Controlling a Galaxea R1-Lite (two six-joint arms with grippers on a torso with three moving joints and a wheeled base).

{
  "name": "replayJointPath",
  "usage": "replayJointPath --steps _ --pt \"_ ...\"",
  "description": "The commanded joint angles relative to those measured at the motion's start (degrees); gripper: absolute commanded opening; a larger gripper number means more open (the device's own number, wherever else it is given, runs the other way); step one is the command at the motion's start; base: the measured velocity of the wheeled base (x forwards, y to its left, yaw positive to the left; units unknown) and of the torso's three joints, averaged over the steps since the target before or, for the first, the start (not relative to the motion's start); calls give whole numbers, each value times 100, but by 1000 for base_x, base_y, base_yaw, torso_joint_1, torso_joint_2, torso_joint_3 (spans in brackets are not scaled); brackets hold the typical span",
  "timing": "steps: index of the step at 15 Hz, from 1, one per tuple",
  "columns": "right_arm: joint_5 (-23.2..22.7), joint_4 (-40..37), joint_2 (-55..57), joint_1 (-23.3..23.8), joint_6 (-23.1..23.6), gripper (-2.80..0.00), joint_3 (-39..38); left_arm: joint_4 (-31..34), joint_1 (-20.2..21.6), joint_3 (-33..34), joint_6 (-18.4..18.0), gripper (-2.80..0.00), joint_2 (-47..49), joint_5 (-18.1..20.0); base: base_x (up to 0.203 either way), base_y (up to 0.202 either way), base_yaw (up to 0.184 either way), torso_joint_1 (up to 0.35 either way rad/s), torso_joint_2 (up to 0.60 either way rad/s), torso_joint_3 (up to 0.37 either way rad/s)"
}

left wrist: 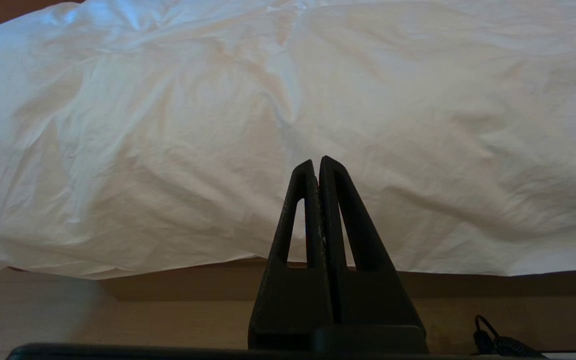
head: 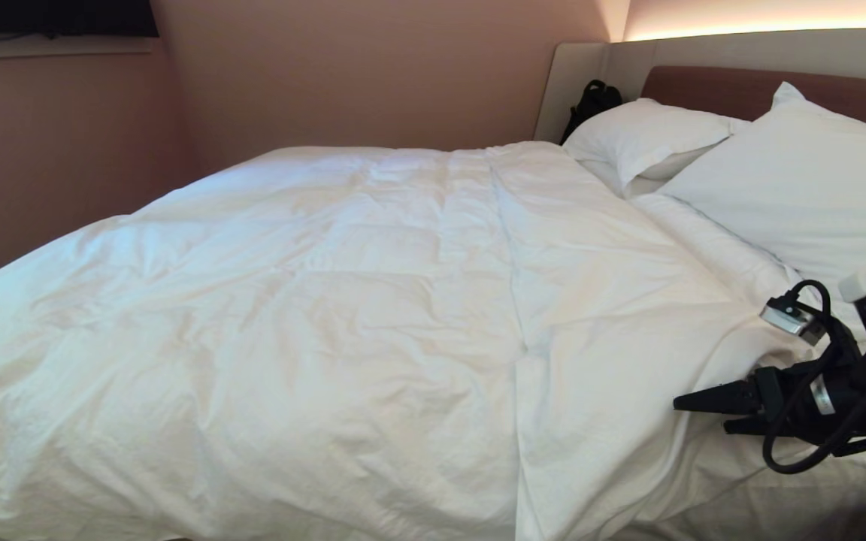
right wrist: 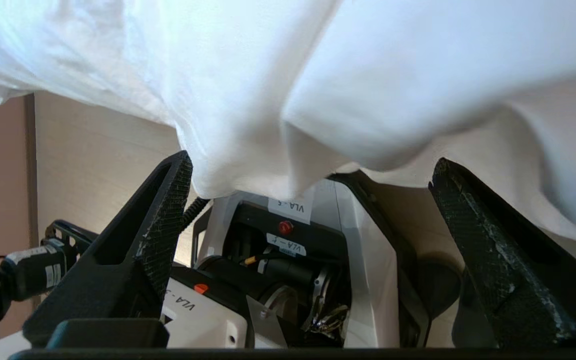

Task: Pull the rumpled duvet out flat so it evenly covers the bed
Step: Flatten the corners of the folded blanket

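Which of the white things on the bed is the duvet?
Start at the headboard; two smooth pillows lean against it. The duvet is the big sheet below them, spreading over the bed to its foot. Unlike the pillows, it is puffy, creased and stitched in panels.

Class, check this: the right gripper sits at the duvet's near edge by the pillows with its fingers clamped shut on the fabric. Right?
Not quite. The right wrist view shows the right gripper open, fingers wide apart, with the duvet hanging loose between them, not clamped. It is indeed at the duvet's near edge by the pillows.
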State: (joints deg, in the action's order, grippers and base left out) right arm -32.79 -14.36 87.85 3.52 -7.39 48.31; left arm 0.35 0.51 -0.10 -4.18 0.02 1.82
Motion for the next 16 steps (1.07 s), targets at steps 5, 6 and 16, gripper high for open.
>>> replayJointPath --steps 5,6,16 --pt "74 30 149 105 3 0 33 0 2 1 -4 -280 -2 3 0 0 0 0 0 0" --pt "62 42 289 105 -3 0 122 0 2 1 -4 -280 -2 3 0 0 0 0 0 0" --pt "-17 276 121 36 -59 0 222 0 2 1 -4 -280 -2 3 0 0 0 0 0 0"
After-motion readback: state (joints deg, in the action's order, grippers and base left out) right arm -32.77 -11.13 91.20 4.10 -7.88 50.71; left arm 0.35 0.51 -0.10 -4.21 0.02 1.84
